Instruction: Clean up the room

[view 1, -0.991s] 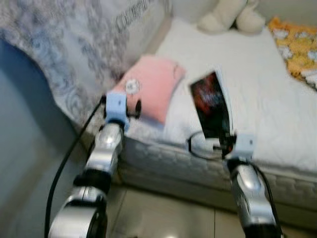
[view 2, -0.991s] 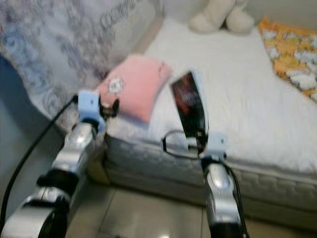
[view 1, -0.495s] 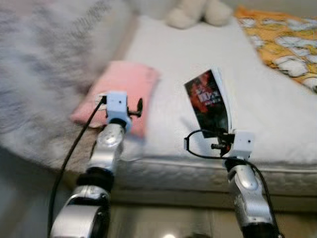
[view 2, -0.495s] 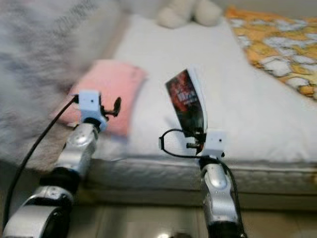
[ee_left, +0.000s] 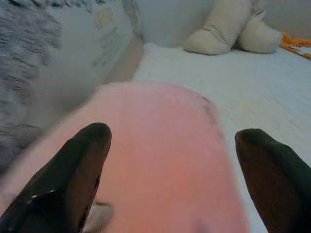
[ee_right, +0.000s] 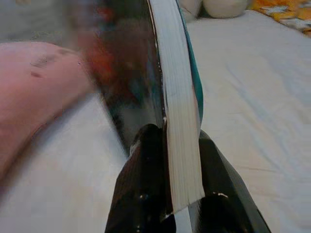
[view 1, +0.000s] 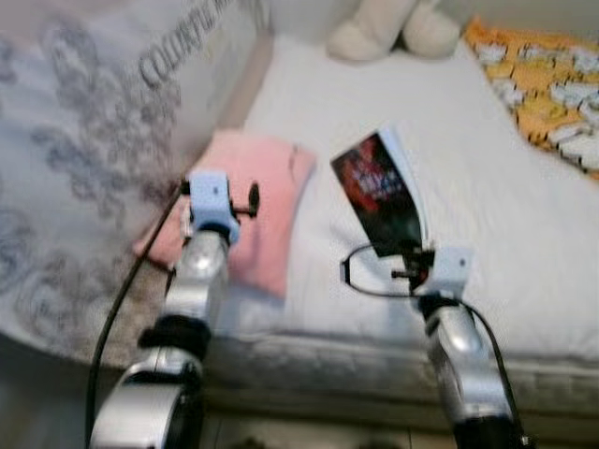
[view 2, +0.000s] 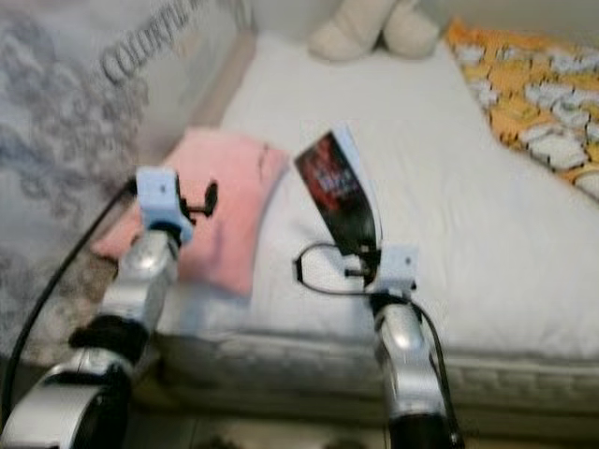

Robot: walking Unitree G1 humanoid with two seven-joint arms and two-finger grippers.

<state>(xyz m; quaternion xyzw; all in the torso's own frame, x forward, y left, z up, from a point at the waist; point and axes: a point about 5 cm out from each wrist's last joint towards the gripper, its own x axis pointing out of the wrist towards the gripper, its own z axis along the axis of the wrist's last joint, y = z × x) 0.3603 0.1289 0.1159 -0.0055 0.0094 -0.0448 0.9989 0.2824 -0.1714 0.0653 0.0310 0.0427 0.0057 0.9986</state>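
Your right claw (ee_right: 167, 145) pinches the book (view 1: 379, 192) by its near edge, lifting it clear of the bed (view 1: 487, 187), while your left claw (ee_left: 170, 165) hovers spread over the pink pillow (view 1: 262, 196).

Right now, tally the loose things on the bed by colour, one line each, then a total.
Pink: 1, the pillow.
Cream: 1, the plush toy.
Orange and white: 1, the blanket.
Dark red and black: 1, the book, clamped upright in the right gripper over the white mattress.
Total: 4.
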